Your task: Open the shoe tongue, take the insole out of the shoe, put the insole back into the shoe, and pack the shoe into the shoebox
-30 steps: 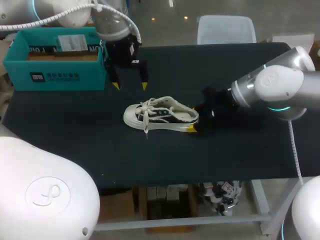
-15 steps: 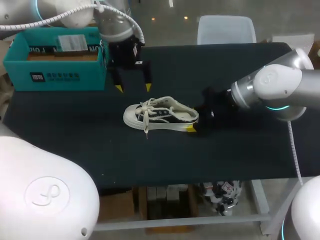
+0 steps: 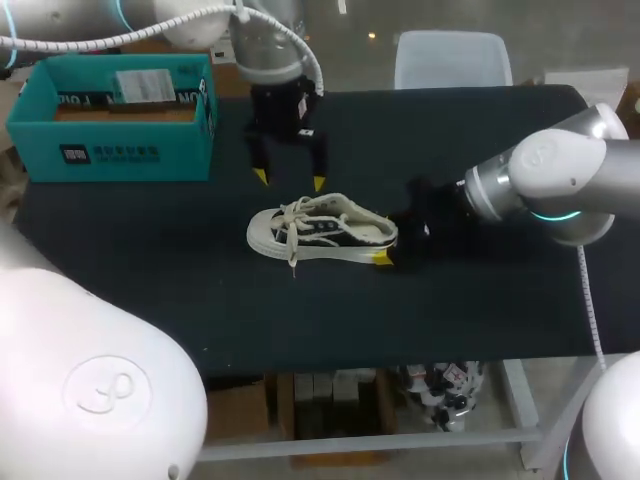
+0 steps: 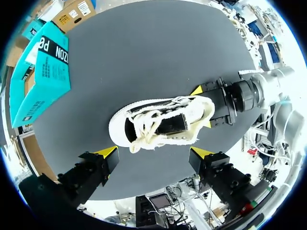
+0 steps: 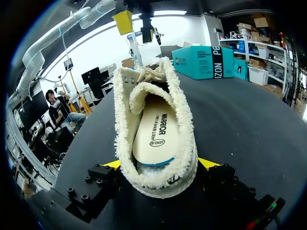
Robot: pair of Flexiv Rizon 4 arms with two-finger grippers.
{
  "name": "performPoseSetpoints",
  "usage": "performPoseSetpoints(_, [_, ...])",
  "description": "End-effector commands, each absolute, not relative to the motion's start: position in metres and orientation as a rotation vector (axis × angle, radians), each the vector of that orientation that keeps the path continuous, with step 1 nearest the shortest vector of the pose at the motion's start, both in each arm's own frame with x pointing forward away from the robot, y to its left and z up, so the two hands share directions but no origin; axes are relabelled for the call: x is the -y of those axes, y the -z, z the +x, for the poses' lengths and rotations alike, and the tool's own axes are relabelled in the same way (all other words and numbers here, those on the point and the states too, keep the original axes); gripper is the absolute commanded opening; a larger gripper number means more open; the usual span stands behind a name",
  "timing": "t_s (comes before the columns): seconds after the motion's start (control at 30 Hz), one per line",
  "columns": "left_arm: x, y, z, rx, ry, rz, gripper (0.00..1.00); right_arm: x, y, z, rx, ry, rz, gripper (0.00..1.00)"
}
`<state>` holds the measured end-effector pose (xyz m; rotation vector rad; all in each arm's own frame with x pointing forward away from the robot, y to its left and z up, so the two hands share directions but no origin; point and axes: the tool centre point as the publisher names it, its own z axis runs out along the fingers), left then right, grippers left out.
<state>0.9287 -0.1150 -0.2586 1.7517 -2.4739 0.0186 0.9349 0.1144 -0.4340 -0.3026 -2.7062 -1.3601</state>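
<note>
Left gripper (image 3: 289, 180) nearer shoe (image 3: 322, 229) — wide open

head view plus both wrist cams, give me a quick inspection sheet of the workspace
surface: black table, no spills seen
job's things: shoe on its sole mid-table, laces loose, insole inside; teal shoebox open at the far left corner
clutter: nothing seen
grippers: left gripper open, just beyond the shoe; right gripper shut on the shoe's heel
cables: white cable runs along the left arm
surroundings: nothing seen reaching over the table
</note>
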Motion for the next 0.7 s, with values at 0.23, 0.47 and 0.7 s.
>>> performPoseSetpoints(0.23, [0.156,0.289,0.945,2.565,0.154,1.756,0.97,-0.114,0.449,0.933,2.701,1.361,-0.3,0.0])
performPoseSetpoints(0.47, [0.166,0.301,0.949,2.491,0.201,1.829,0.88,-0.114,0.449,0.933,2.701,1.361,-0.3,0.0])
performPoseSetpoints(0.7, [0.174,0.303,0.937,2.482,0.255,1.873,0.79,-0.114,0.449,0.933,2.701,1.361,-0.3,0.0])
